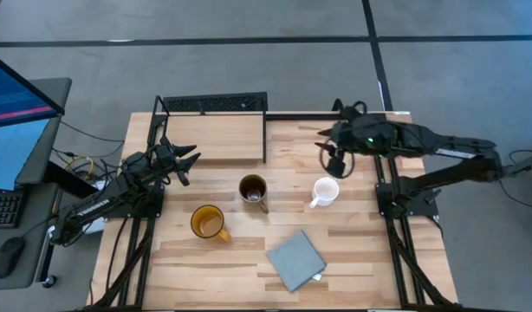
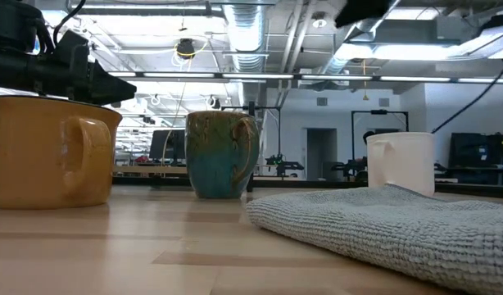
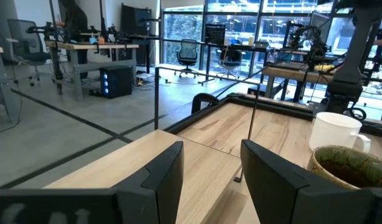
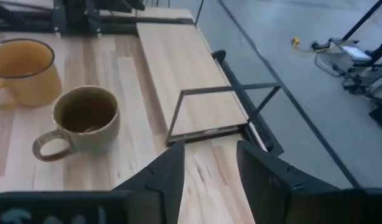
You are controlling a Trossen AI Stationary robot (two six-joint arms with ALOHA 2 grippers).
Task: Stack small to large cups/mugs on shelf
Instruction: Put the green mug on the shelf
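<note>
Overhead shows the white mug (image 1: pixel 325 190) beside the right pincer (image 1: pixel 335 164).

- Your white mug (image 1: pixel 325 191), olive-brown mug (image 1: pixel 253 189) and yellow mug (image 1: pixel 208 223) stand upright, apart, on the tabletop.
- Your light-wood shelf (image 1: pixel 216 137) sits behind them.

Open-plan robotics lab: exposed ceiling ducts (image 2: pixel 243 33), workbenches (image 3: pixel 97 46), office chairs (image 3: pixel 188 50), glass walls (image 3: pixel 241 25).

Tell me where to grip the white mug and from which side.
Grip the white mug by its rim, from above with the right gripper. It stands upright with its mouth open; its handle points to the table's front-left, so clamp the wall opposite it.
</note>
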